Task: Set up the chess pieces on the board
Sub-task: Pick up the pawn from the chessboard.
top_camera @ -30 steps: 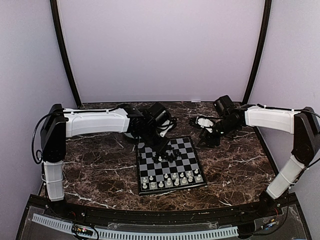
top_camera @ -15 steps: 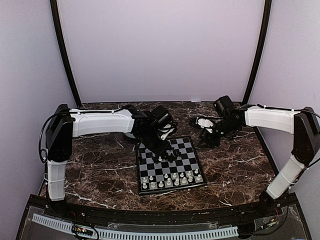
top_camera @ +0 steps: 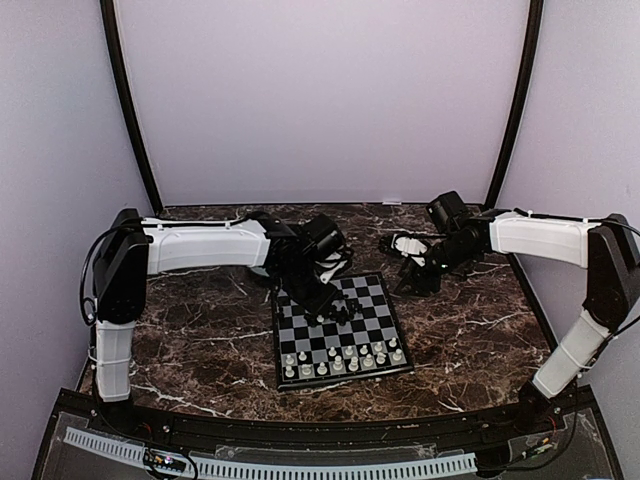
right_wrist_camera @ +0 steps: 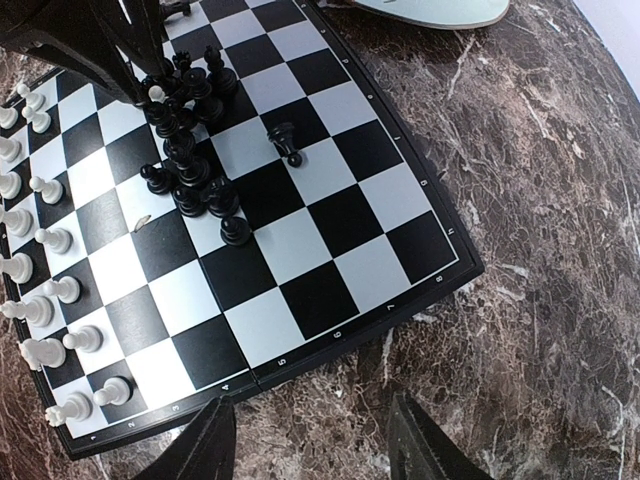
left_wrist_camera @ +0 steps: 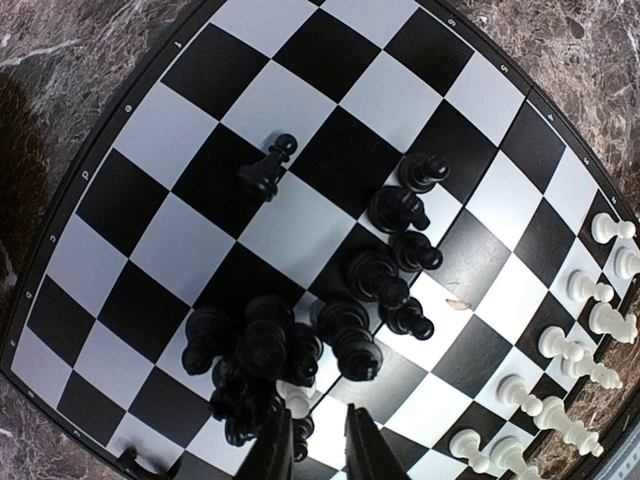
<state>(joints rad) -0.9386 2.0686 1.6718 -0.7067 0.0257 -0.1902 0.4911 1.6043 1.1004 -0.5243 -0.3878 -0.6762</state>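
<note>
The chequered board (top_camera: pixel 340 330) lies mid-table. Cream-white pieces (top_camera: pixel 345 358) stand in two rows along its near edge; they also show in the left wrist view (left_wrist_camera: pixel 590 330) and the right wrist view (right_wrist_camera: pixel 40 260). A clump of black pieces (left_wrist_camera: pixel 300 340) stands mid-board (right_wrist_camera: pixel 185 150), with one white piece (left_wrist_camera: pixel 290 400) inside it. A lone black pawn (left_wrist_camera: pixel 268 170) lies apart on its side. My left gripper (left_wrist_camera: pixel 318 445) hovers at the clump's edge (top_camera: pixel 325 305), narrowly open and empty. My right gripper (right_wrist_camera: pixel 310 440) is half open and empty over the marble, just off the board's right side (top_camera: pixel 415 280).
A pale green plate (right_wrist_camera: pixel 440 10) lies on the marble beyond the board's far corner. The dark marble table (top_camera: pixel 200 340) surrounds the board. Purple walls close in the back and both sides.
My left arm has reached slightly farther over the board towards the black clump. My right arm has not moved.
</note>
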